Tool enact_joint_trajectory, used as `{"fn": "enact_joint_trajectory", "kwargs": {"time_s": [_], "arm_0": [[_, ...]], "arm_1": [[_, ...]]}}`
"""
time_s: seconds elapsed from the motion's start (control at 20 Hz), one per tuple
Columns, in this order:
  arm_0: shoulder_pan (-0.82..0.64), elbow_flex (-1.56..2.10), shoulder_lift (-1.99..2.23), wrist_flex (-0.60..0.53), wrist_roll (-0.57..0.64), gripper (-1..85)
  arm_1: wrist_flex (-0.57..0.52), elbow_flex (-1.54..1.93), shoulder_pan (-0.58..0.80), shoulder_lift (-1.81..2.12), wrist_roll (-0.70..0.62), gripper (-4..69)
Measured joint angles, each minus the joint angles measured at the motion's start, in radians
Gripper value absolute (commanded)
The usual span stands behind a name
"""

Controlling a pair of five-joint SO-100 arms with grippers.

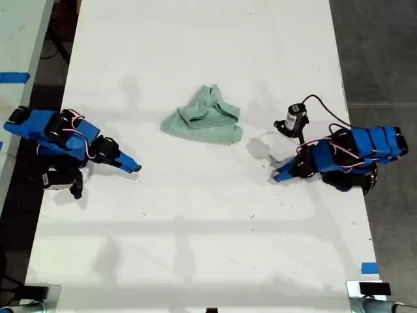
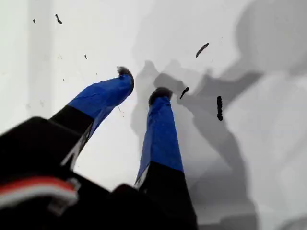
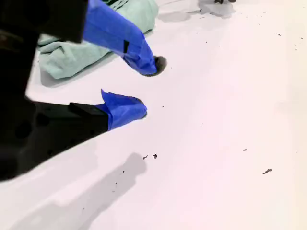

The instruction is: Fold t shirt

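Small pale mint-green cloth t shirt (image 1: 205, 120) lying bunched and wrinkled as a rough triangle on the white counter (image 1: 195, 248), about midway between the two blue arms. Not yet spread flat, so judged to be at the very start of folding.

My first tool (image 2: 141, 84) released, its blue-taped jaws a little apart with only bare counter between them. No t shirt in its own view, so away from the t shirt and touching nothing.

My second tool (image 3: 148, 86) also released, jaws wider apart and empty. Held low over the counter near the t shirt but apart from it, with the cloth lying just beyond the upper jaw.

Both probably parked to the sides of the t shirt to leave the cloth free and visible from above. Likely next need: reach in from both sides, pinch two edges of the t shirt and pull it flat before any fold.
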Motion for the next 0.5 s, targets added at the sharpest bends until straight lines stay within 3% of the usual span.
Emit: {"fn": "enact_joint_trajectory", "kwargs": {"time_s": [0.5], "arm_0": [[0.0,0.0,0.0,0.0,0.0,11.0]], "arm_1": [[0.0,0.0,0.0,0.0,0.0,9.1]]}}
